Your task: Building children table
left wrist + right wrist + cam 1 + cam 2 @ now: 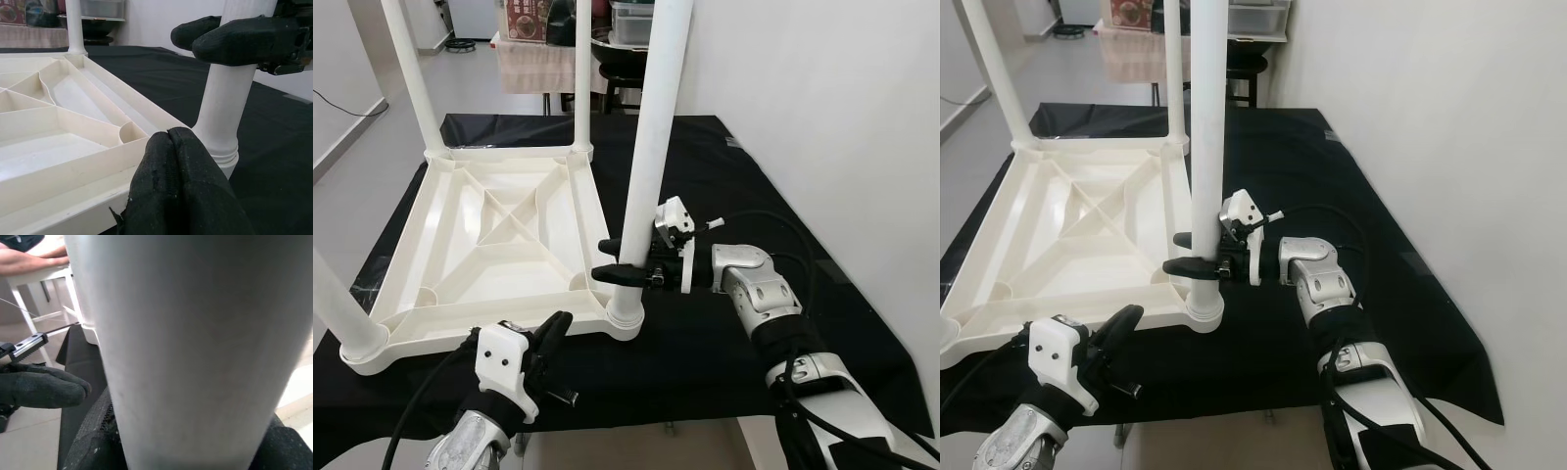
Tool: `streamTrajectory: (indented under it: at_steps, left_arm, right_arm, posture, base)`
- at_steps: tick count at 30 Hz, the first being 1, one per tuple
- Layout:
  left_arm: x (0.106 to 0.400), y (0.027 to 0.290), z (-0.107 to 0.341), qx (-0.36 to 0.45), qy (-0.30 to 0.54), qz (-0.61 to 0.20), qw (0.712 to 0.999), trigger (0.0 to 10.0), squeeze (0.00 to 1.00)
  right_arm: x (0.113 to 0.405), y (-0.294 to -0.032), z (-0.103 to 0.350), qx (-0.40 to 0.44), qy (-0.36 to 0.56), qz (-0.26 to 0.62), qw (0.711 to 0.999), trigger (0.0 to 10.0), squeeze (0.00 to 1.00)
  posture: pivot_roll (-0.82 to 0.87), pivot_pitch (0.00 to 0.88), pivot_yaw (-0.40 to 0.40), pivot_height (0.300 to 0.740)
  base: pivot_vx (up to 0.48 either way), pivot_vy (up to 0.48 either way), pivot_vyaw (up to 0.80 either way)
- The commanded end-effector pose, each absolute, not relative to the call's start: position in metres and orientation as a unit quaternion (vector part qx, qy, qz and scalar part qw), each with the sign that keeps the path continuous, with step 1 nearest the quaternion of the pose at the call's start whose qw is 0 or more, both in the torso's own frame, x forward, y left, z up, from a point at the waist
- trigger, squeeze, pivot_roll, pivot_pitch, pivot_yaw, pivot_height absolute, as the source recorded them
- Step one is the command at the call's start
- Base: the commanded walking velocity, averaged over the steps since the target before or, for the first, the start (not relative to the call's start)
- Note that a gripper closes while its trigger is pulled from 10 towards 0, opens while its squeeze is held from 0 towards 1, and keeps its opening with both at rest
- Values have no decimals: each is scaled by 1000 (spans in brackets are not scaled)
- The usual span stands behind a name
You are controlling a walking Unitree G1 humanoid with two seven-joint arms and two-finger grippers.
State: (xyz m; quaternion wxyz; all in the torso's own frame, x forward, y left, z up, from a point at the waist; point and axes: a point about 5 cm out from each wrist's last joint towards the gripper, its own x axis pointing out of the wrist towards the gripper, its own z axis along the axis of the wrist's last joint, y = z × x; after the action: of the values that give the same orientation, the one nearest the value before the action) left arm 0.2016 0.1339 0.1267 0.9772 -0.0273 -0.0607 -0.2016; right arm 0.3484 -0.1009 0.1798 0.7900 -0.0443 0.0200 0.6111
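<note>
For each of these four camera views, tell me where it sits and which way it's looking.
Left eye view: on the head, looking forward and down at the upturned white table top on a black cloth; both arms show.
Right eye view: its stereo twin, same scene.
Left wrist view: along the left claw, shut, toward the near leg.
Right wrist view: against that leg, which the right claw grips.
Shared: both wrist views and both eye views show the near leg.
</note>
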Motion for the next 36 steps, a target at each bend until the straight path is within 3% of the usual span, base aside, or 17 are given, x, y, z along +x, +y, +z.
streamTrajectory:
  at_steps: [1, 5, 7, 9, 12, 16, 22, 23, 24, 26, 27, 31, 36]
  left_arm:
    - [200, 134, 123, -25, -56, -202, 978, 10000, 0]
    - [201, 135, 124, -25, -57, -200, 978, 10000, 0]
    - [201, 136, 124, -24, -57, -201, 978, 10000, 0]
    - [201, 137, 124, -24, -57, -201, 978, 10000, 0]
    - [202, 137, 125, -24, -58, -201, 978, 10000, 0]
    - [203, 137, 124, -24, -58, -201, 978, 10000, 0]
    - [203, 137, 124, -23, -59, -201, 978, 10000, 0]
    - [203, 137, 124, -23, -59, -200, 978, 10000, 0]
    - [203, 136, 125, -23, -59, -201, 978, 10000, 0]
    - [203, 136, 125, -23, -59, -201, 978, 10000, 0]
    - [203, 136, 125, -23, -59, -202, 977, 10000, 0]
    - [202, 135, 125, -24, -59, -202, 977, 10000, 0]
    - [202, 135, 125, -24, -59, -202, 977, 10000, 0]
  right_arm:
    - [340, -97, 167, -49, 28, 607, 792, 0, 0]
    - [327, -94, 159, -34, 19, 585, 810, 0, 0]
    - [313, -83, 147, -17, 35, 525, 850, 0, 0]
    - [308, -78, 142, -10, 44, 495, 868, 0, 0]
    - [307, -77, 124, -13, 79, 335, 939, 0, 0]
    - [309, -83, 121, -21, 79, 264, 961, 0, 0]
    - [314, -81, 128, -41, 71, 274, 958, 0, 0]
    - [313, -79, 128, -49, 79, 273, 957, 4157, 0]
    - [315, -77, 130, -46, 78, 287, 954, 10000, 0]
    - [316, -76, 131, -44, 77, 293, 952, 10000, 0]
    - [319, -75, 136, -37, 66, 310, 948, 10000, 1000]
    - [323, -72, 144, -28, 49, 349, 936, 10000, 1000]
    - [332, -68, 163, -48, 17, 475, 879, 10000, 1000]
  posture:
    - [134, 0, -98, 740]
    - [124, 0, -95, 740]
    - [119, 0, -93, 740]
    - [117, 0, -92, 740]
    - [107, 0, -87, 740]
    - [104, 0, -85, 740]
    - [113, 0, -94, 740]
    - [113, 0, -94, 740]
    - [112, 0, -89, 740]
    - [112, 0, -89, 740]
    - [111, 0, -88, 740]
    - [114, 0, -89, 740]
    - [122, 0, -96, 740]
  base:
    - [0, 0, 0]
    - [0, 0, 0]
    - [0, 0, 0]
    - [0, 0, 0]
    - [0, 0, 0]
    - [0, 0, 0]
    - [0, 0, 0]
    - [0, 0, 0]
    - [0, 0, 0]
    - [0, 0, 0]
    - [0, 0, 0]
    - [0, 0, 0]
    - [0, 0, 0]
